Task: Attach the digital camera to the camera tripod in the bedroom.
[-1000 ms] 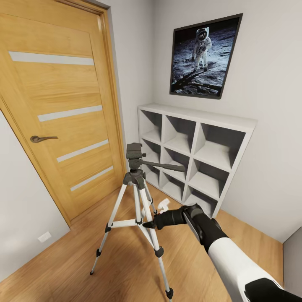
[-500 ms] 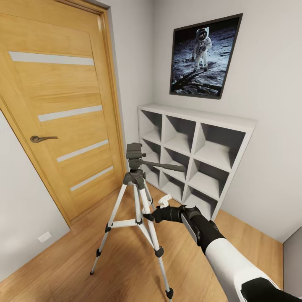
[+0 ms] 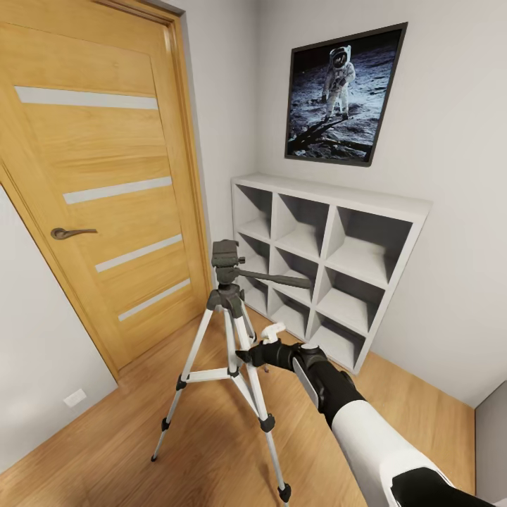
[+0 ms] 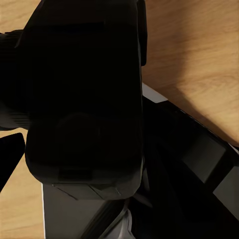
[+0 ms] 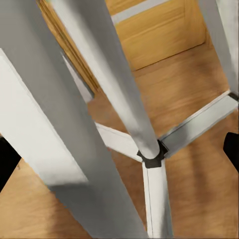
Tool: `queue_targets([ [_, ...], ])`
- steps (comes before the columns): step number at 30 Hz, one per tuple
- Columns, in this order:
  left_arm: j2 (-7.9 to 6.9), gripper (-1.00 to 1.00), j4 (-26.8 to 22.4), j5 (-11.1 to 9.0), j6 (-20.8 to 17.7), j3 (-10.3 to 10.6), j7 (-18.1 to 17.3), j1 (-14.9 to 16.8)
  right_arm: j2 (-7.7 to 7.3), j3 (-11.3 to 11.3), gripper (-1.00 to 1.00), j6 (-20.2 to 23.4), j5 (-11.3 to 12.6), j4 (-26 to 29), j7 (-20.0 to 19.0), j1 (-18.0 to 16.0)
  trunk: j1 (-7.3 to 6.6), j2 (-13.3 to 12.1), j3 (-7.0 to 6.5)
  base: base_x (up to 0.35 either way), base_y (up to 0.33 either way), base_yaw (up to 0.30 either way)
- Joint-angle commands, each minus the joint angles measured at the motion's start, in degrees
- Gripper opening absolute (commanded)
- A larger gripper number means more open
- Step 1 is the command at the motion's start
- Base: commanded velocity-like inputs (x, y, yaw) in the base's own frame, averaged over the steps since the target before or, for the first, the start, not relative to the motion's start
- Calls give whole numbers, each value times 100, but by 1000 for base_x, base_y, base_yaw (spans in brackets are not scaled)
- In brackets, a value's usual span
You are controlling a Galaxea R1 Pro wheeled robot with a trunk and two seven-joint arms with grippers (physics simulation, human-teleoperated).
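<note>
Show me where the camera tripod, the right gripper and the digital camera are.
camera tripod (image 3: 227, 262): head view, its black head.
right gripper (image 3: 251, 355): head view, fingertips.
digital camera (image 4: 82, 94): left wrist view, dark body.

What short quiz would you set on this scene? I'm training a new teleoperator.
1. True or false: the tripod lies on its side.
2. The right gripper is closest to: A the door, B the tripod, C the ceiling.
3. Fill in: the poster hangs above the white ___.

Key: 1 false; 2 B; 3 shelf.
</note>
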State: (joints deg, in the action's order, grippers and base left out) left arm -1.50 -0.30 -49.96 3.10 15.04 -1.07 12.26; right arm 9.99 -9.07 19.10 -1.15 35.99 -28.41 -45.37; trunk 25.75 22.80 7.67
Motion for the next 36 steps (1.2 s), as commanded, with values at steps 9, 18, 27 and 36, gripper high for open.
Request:
queue_targets([
  [9,1,-100,4,-37,15,50,-16,4,1,2,100,-474,-3,-11,431,-6,3,12,12,0,0,0],
  [18,1,-100,4,-32,15,52,-16,4,1,-42,100,-519,-42,-9,422,-4,3,12,12,0,0,0],
  [27,1,-100,4,-32,15,52,-16,4,1,-72,100,-521,-83,-6,338,-4,3,12,12,11,0,0],
  [36,1,-100,4,-31,17,52,-16,4,1,-64,100,-514,-94,-4,336,-7,3,12,12,76,0,0],
])
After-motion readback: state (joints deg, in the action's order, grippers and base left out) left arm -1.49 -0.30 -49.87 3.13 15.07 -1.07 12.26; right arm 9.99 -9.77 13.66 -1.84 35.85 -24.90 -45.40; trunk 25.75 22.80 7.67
